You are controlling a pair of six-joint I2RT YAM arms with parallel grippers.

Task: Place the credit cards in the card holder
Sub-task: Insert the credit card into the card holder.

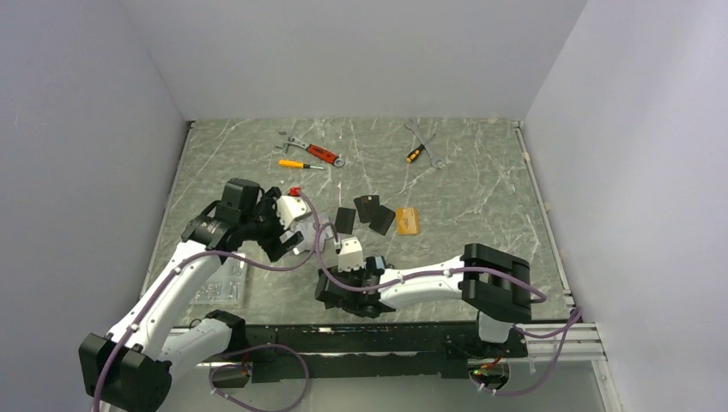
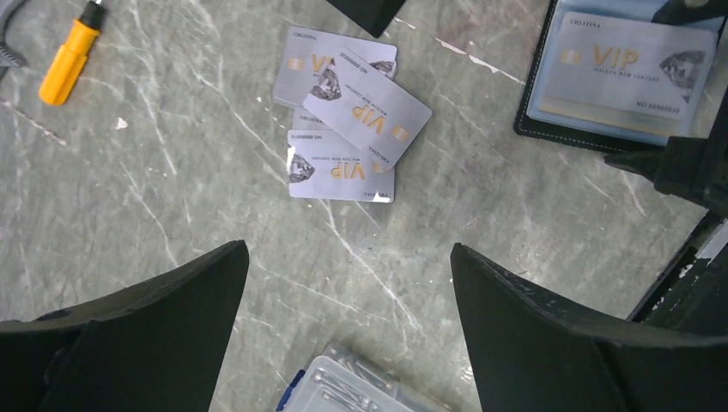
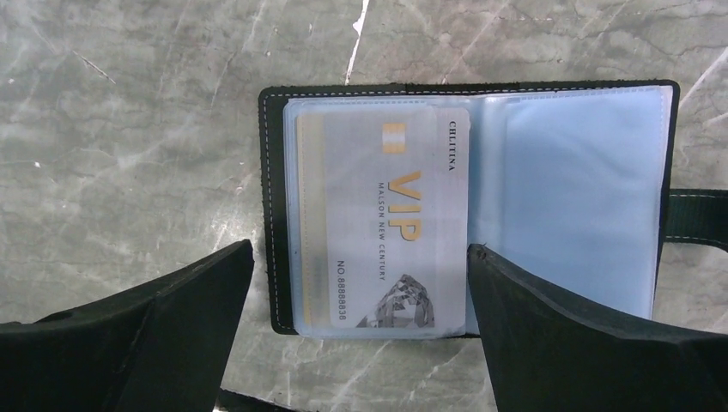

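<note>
The card holder (image 3: 273, 206) lies open on the table, straight under my right gripper (image 3: 360, 257). A silver-grey VIP card (image 3: 386, 223) sits in its left clear sleeve; the right sleeve holds nothing. The right gripper is open, and nothing is gripped between its fingers. My left gripper (image 2: 348, 257) hangs open over bare table. Four silver credit cards (image 2: 348, 129) lie in an overlapping heap just ahead of it, with the card holder (image 2: 592, 142) to their right. In the top view, black cards (image 1: 367, 208) and a gold-orange card (image 1: 407, 221) lie beyond both grippers (image 1: 292, 236) (image 1: 336, 290).
A clear plastic box (image 2: 360, 390) sits just behind the left fingers, seen also as the box (image 1: 219, 287) by the left arm. An orange-handled screwdriver (image 2: 69, 51) lies to the left of the silver cards. Wrenches and screwdrivers (image 1: 313, 153) lie at the back. White walls enclose the table.
</note>
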